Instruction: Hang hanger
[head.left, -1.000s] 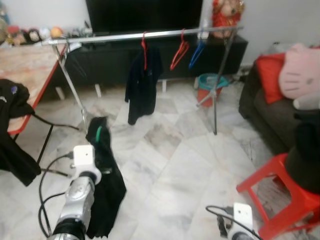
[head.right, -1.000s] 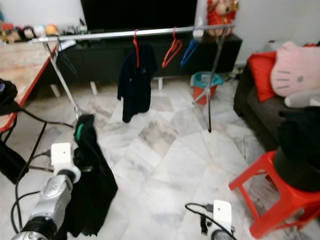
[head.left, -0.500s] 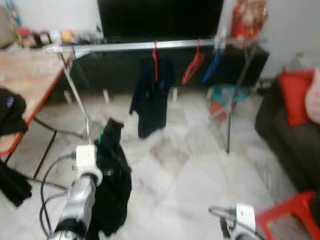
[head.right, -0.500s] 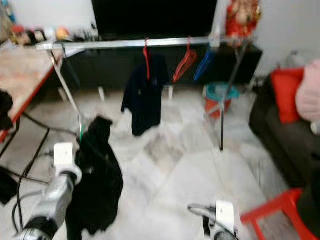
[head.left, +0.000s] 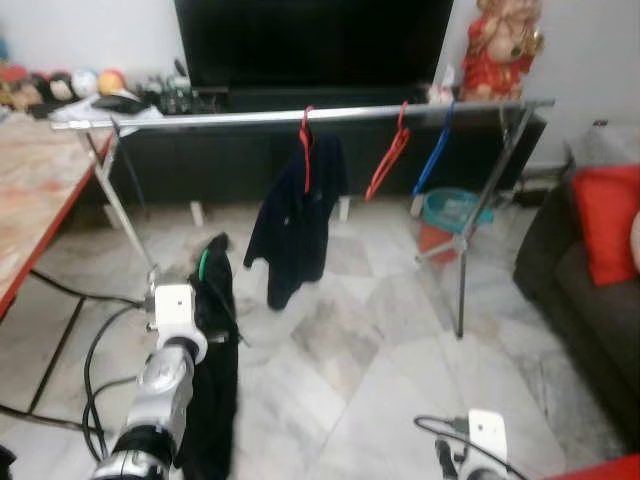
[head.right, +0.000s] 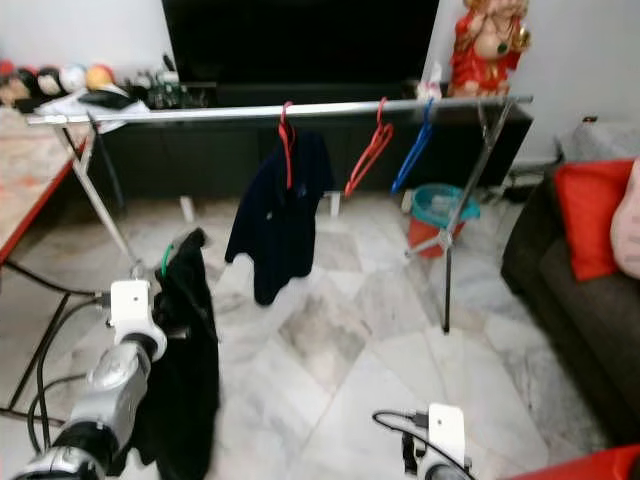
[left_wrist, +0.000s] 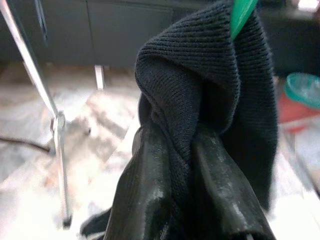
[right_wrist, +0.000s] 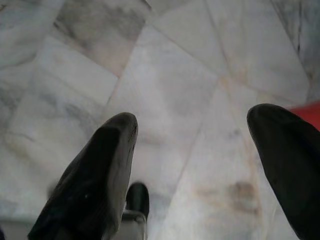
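Marble floor tiles (head.left: 380, 340), pale with grey veins, spread across a living room. A silver clothes rail (head.left: 300, 116) runs across the middle of the room on slanted metal legs. On the rail hang a dark garment on a red hanger (head.left: 305, 150), an empty red hanger (head.left: 388, 160), and an empty blue hanger (head.left: 434, 158).

On the robot's left, the left end effector (left_wrist: 192, 165) is raised in front of the body, below and in front of the rail. Its two black fingers (left_wrist: 145, 190) are clamped together on a black knitted garment (head.left: 212, 370) that drapes down toward the floor. A green hanger (left_wrist: 242, 15) pokes out of the garment's top fold. This hanger is well apart from the rail, near the rail's left leg.

On the robot's right, the right end effector (right_wrist: 200, 165) hangs low over the floor with its fingers spread apart, holding nothing.

Behind the rail stand a low black cabinet (head.left: 250, 150) and a large dark screen (head.left: 310, 45). A red-edged surface (head.left: 40, 190) is at far left, a dark sofa (head.left: 590, 290) with a red cushion (head.left: 610, 220) at far right.
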